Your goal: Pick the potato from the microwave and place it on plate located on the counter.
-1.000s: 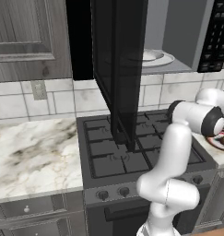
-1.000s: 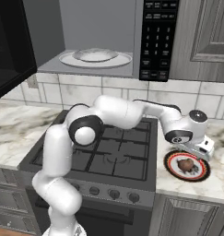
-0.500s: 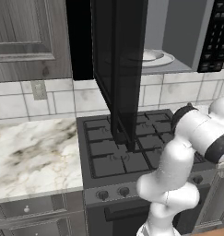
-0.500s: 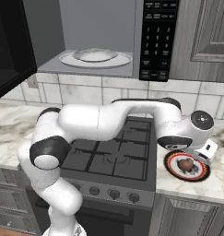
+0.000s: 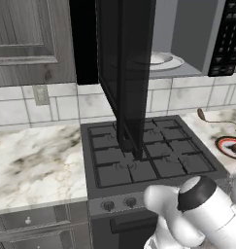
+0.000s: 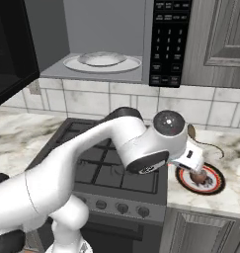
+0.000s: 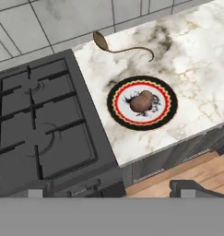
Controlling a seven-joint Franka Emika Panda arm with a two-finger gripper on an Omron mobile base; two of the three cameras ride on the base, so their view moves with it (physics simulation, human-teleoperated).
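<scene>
The potato (image 7: 141,102) lies in the middle of the dark plate (image 7: 114,105) with the red-orange rim, on the white marble counter (image 7: 196,60) right of the stove. From the right base view, the potato (image 6: 201,177) and plate (image 6: 216,184) sit just under my hand. My gripper (image 6: 196,169) hangs above them, open, with its fingertips (image 7: 192,186) wide apart and nothing between them. The microwave (image 6: 169,42) is up behind, and its black door (image 5: 126,73) is swung open over the stove.
A pale round dish (image 6: 101,61) sits inside the microwave. The black gas stove (image 7: 39,124) lies left of the plate. A thin brown curved stick (image 7: 125,48) rests on the counter behind the plate. The counter's front edge and grey drawers (image 7: 178,152) are just before the plate.
My arm has folded back and the hand has risen off the plate. The potato stays on the plate, free of the fingers.
</scene>
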